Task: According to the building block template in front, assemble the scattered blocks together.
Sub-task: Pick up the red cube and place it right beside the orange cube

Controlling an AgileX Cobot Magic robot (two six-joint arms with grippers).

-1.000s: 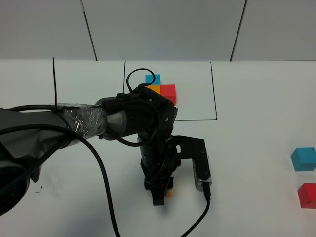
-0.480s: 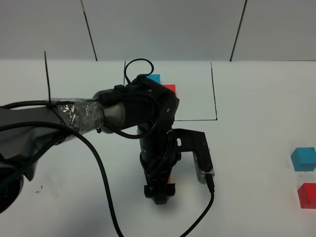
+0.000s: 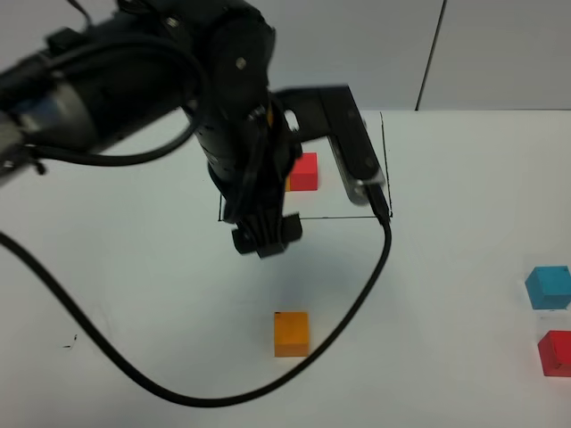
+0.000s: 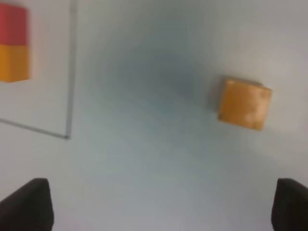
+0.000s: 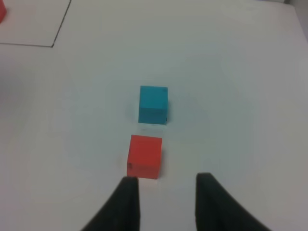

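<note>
High camera: my left arm (image 3: 178, 80), black and bulky, reaches across the white table (image 3: 464, 178) and hangs over the building block template (image 3: 304, 169). It hides most of the template, leaving only its red part and a sliver of orange showing inside the thin black frame line (image 3: 385, 169). My left claw (image 3: 265, 241) points down at the frame's near edge; its spread cannot be judged from here. The loose orange cube (image 3: 291, 333) sits alone on the table, nearer the camera than the claw and apart from it. A black cable (image 3: 375, 276) drops from the arm and sweeps in a wide loop past the orange cube without touching it. Far to the right the blue cube (image 3: 548, 287) and red cube (image 3: 555, 352) sit close together, blue behind red, well apart from the orange one. Left wrist camera, blurred: my left claw (image 4: 159, 207) is spread wide and empty, with a dark fingertip (image 4: 26, 207) at each side. The orange cube (image 4: 244, 104) lies ahead toward one side, and a corner of the template (image 4: 13, 57) and the black frame line (image 4: 72, 72) lie toward the other. Right wrist camera: my right claw (image 5: 166, 202) is parted and grips nothing. The red cube (image 5: 145, 156) lies just beyond one fingertip (image 5: 127, 199), and the blue cube (image 5: 153, 104) sits just past it with a small gap between.
</note>
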